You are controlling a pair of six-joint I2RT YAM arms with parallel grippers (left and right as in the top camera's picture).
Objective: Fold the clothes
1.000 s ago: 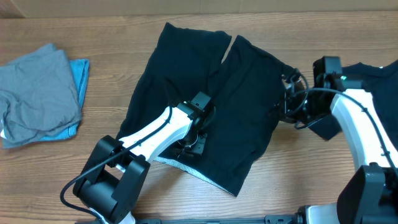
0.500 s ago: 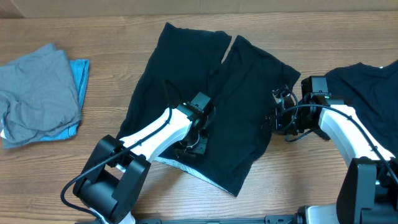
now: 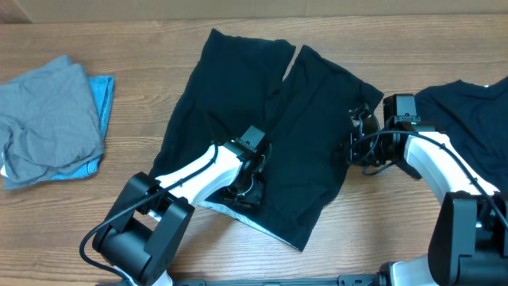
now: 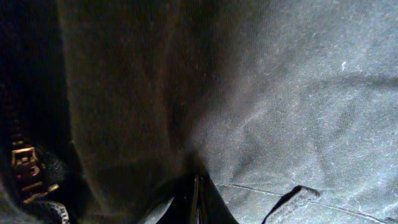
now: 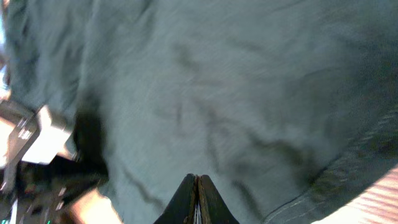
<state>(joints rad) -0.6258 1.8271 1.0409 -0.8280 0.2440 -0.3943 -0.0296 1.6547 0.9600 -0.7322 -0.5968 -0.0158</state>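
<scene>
Nearest the robot's side of the table (image 3: 381, 230), at the waist end of the black pants (image 3: 262, 111): left gripper (image 3: 248, 189), lowered onto the cloth just inside the pale-lined waistband edge (image 3: 238, 214). Seen from the left wrist, fingertips (image 4: 202, 199) shut tight together with no gap, tips against dark woven fabric; no telling about cloth caught between them. Brass-toned zipper (image 4: 25, 171) low on the left of that view. A little farther back and to the right: right gripper (image 3: 353, 147), set at the outer edge of the right-hand pant leg. From the right wrist, fingers (image 5: 189, 193) closed to a single point over washed-out grey-looking fabric, a stitched hem and a strip of wood grain in the lower right corner; again no telling about any pinch of cloth. Beyond both grippers, pants spread flat, two wide legs reaching toward the far side, split by a narrow wedge of bare table near the far ends. Off to the right, another black garment (image 3: 468, 111), partly cut off by the frame edge, beside the right arm. Far to the left, well apart from the pants, a rumpled grey garment (image 3: 48, 115) lying over a light-blue piece (image 3: 101, 95).
</scene>
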